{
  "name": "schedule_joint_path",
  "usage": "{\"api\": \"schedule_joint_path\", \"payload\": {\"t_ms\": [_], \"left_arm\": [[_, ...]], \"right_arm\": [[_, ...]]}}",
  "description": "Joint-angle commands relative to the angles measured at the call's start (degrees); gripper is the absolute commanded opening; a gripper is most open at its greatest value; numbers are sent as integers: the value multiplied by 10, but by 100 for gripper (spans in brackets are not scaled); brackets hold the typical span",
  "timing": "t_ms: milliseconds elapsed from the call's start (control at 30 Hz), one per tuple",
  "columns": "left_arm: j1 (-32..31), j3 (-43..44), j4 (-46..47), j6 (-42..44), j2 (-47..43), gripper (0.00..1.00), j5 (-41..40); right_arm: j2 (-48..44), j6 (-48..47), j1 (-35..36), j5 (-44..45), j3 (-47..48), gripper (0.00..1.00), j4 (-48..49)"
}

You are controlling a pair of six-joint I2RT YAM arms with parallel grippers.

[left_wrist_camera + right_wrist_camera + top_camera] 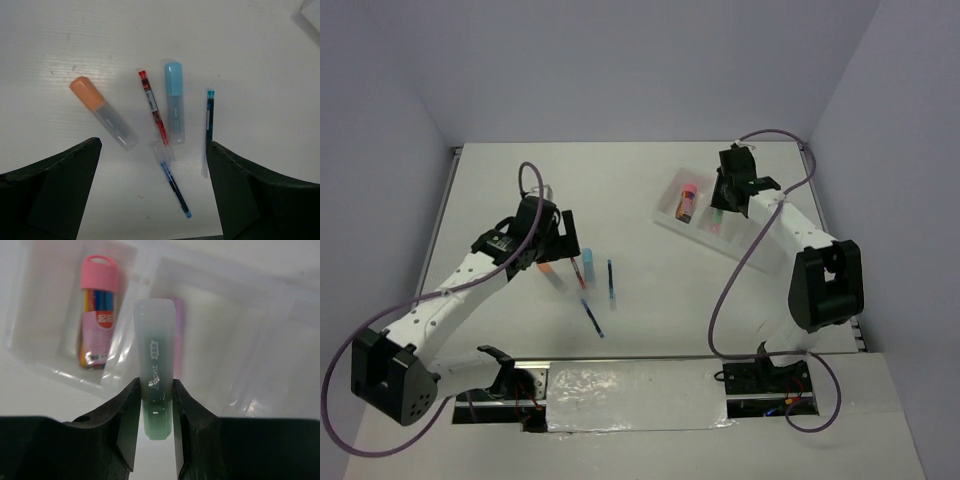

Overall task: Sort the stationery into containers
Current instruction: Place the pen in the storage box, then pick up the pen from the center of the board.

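My right gripper (155,392) is shut on a green marker (155,355), held over the middle compartment of the white translucent tray (146,270). A purple marker (179,335) lies in that compartment behind it. The clear tube of coloured pencils with a pink cap (99,315) lies in the neighbouring compartment. My left gripper (152,150) hangs open over loose stationery on the table: an orange marker (100,111), a red pen (153,106), a light-blue marker (174,100), a dark-blue pen (209,115) and a blue pen (175,187). It touches none of them.
In the top view the tray (665,218) sits at the far right, with the right gripper (725,200) above it. The loose pens lie left of centre by the left gripper (558,248). A purple cable loops over each arm.
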Motion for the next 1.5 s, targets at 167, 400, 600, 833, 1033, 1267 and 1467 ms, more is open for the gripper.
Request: {"api": "schedule_joint_path", "payload": {"t_ms": [167,400,600,833,1033,1267,1467], "left_arm": [[-49,46,53,-53,94,99,-38],[-52,74,43,-73,184,95,-62],[-72,92,46,-89,247,85,-69],[-73,60,-24,-205,223,83,-199],[-38,36,-57,-263,236,80,-224],[19,-6,6,-250,263,67,-184],[25,-23,26,-247,278,59,-172]], "right_arm": [[71,-7,-45,10,90,52,-42],[78,-15,-44,3,126,100,-79],[-29,-20,-12,-16,49,99,-52],[-104,-23,51,-20,-21,98,-40],[-114,-27,117,-21,-23,98,-47],[-107,-28,172,-12,-13,98,-55],[-95,-30,194,-9,-6,97,-59]]}}
